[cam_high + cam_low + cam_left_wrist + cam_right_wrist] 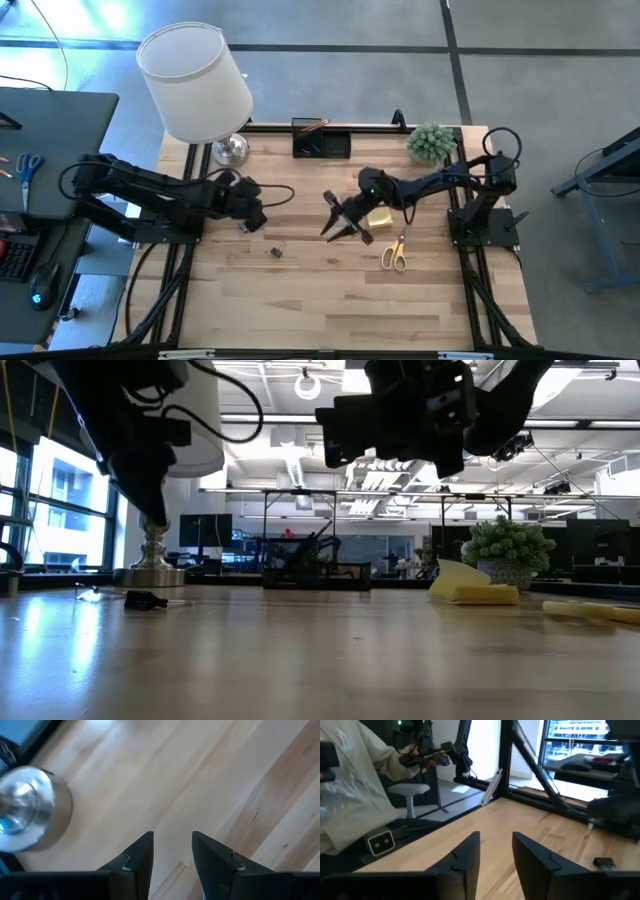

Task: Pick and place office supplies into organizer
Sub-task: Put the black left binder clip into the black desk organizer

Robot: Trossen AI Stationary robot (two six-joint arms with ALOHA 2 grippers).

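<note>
Right tool [338, 222] hangs mid-bench, fingers slightly parted, holding nothing. Yellow sticky-note pad [379, 217] just behind it: light, soft-edged, likely best pinched across its sides. Orange-handled scissors [396, 252] near: stiff, slippery. Organizer [321, 141] ahead at far edge. Left tool [171, 851] part-open, empty, near lamp base [29, 812].

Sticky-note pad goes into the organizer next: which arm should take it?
Right. The right gripper hangs open right beside the yellow sticky-note pad. The left gripper sits farther off, toward the lamp base, with the right arm between it and the pad.

Lamp base [27, 815] cut off; clip [277, 249] too small.
</note>
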